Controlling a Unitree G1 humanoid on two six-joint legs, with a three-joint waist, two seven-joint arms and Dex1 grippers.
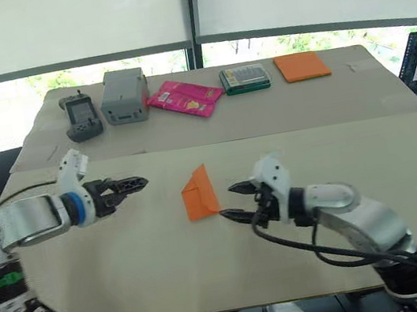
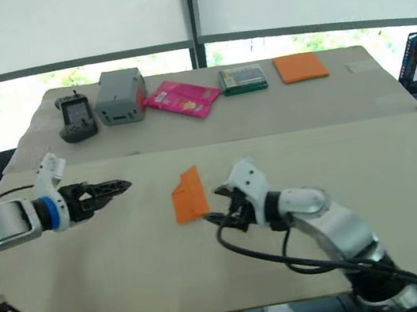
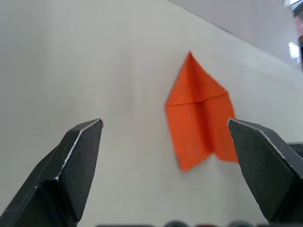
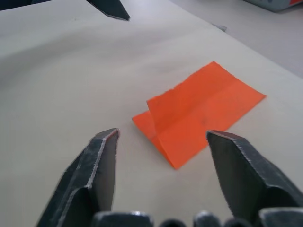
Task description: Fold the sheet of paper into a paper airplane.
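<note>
Two grippers flank the folded sheet of paper (image 1: 199,194), which lies flat on the table (image 1: 131,265). The right gripper (image 1: 234,202) sits just beside its near corner, jaws apart; the left gripper (image 1: 135,184) hovers apart from it, jaws spread, empty.

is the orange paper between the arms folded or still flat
Folded. The paper has a pointed tip, crossing creases and layered flaps, one edge lifting off the table.

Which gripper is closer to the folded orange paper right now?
Right. The right gripper sits just beside the folded orange paper, open; the left gripper hovers farther off, open.
</note>
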